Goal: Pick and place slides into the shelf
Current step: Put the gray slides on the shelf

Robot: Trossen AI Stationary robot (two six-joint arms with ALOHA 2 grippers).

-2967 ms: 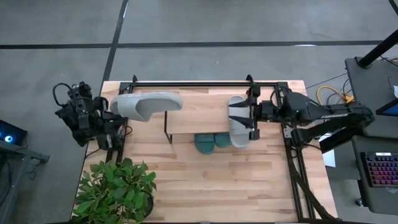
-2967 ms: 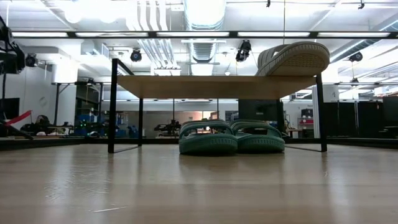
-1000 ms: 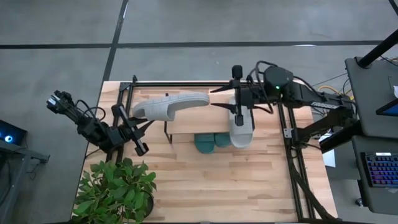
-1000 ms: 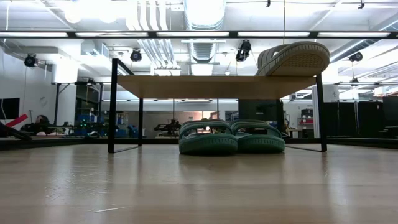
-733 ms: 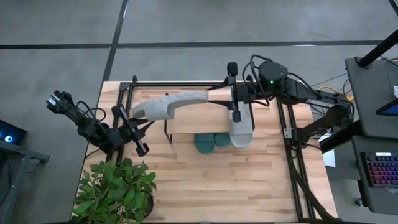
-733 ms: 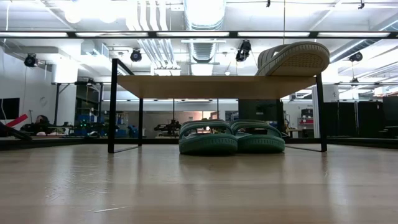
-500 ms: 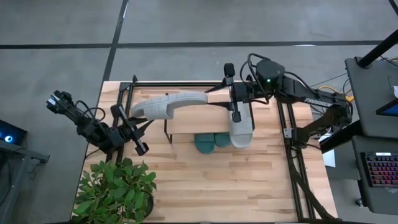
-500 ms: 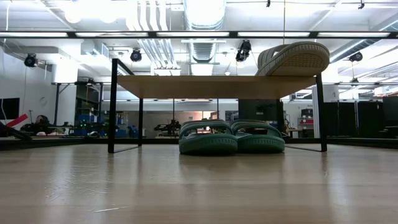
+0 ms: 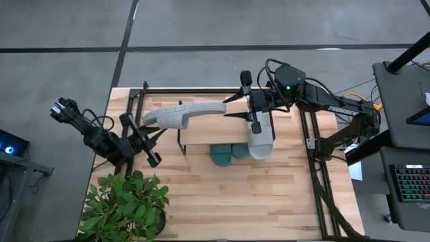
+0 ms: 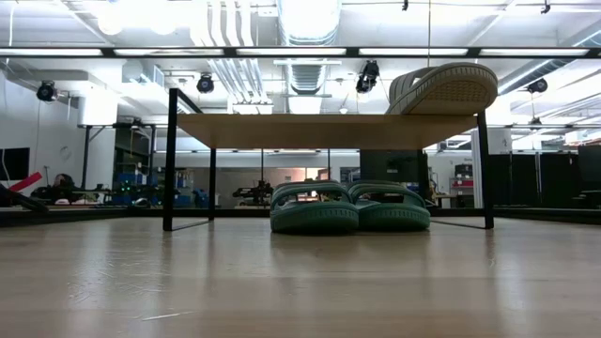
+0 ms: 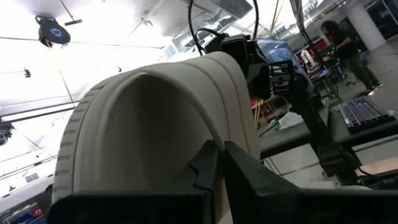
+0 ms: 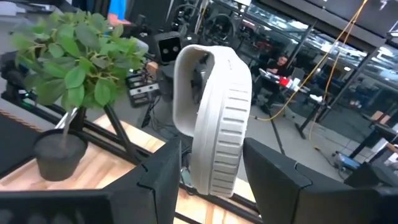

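A pale grey foam slide [image 9: 183, 115], pinched at its toe end by the left gripper [image 9: 143, 125], hung above the wooden-topped wire-legged shelf [image 9: 216, 128] as the spread right gripper [image 9: 236, 106] straddled its heel, apparently awaiting a handover.

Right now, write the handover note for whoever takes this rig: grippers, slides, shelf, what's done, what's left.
Left gripper: shut on a pale grey slide, holding it by the toe end over the shelf, heel pointing toward the right arm.
Right gripper: open, fingers either side of that slide's heel, not closed on it.
Done: two teal slides side by side under the shelf; the other grey slide lies on the shelf's right end.
Left: set the held grey slide on the shelf beside its mate.
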